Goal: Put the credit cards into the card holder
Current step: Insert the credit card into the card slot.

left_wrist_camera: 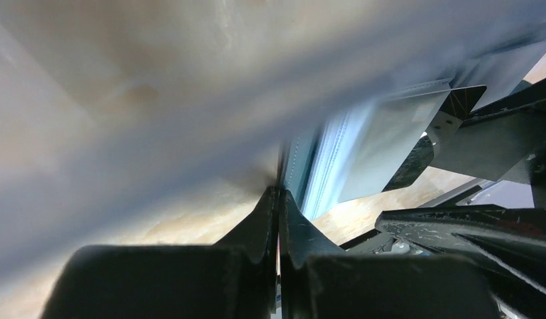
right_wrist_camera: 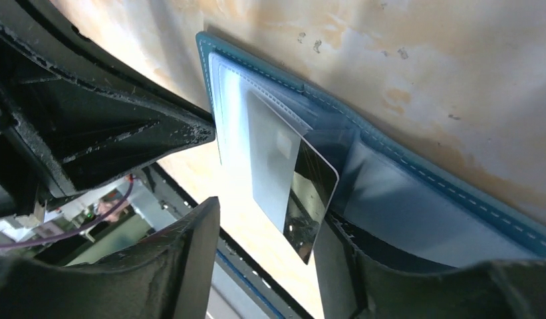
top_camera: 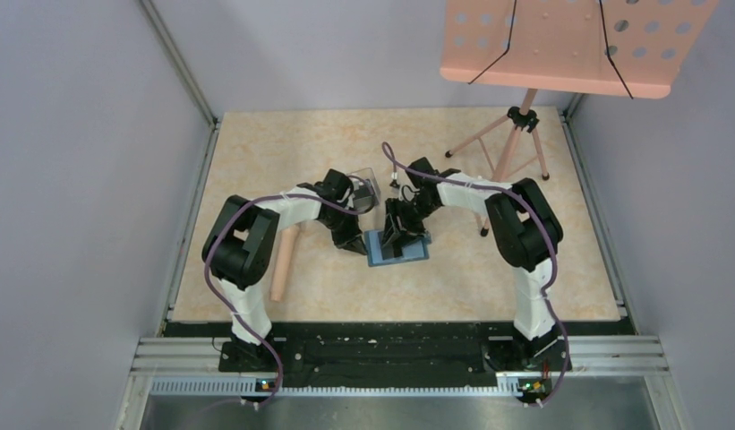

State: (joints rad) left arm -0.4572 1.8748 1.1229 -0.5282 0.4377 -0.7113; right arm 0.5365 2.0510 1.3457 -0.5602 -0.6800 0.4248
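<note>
The teal-blue card holder (top_camera: 397,250) lies open on the table's middle. In the right wrist view its teal edge (right_wrist_camera: 416,169) and lighter inner pockets show. A glossy black credit card (right_wrist_camera: 310,193) stands partly inside a pocket, its free end sticking out beside my right finger (right_wrist_camera: 343,272). My right gripper (top_camera: 401,228) hovers over the holder, jaws wide apart (right_wrist_camera: 267,219), not clamping the card. My left gripper (top_camera: 353,242) is at the holder's left edge; its jaws (left_wrist_camera: 278,196) are pressed together on the holder's edge (left_wrist_camera: 300,166). No other cards show.
A clear plastic box (top_camera: 368,186) stands just behind the left gripper. A pale peach cylinder (top_camera: 284,262) lies left of the left gripper. A tripod (top_camera: 516,148) carrying a peach perforated board (top_camera: 569,45) stands at the back right. Walls enclose the table.
</note>
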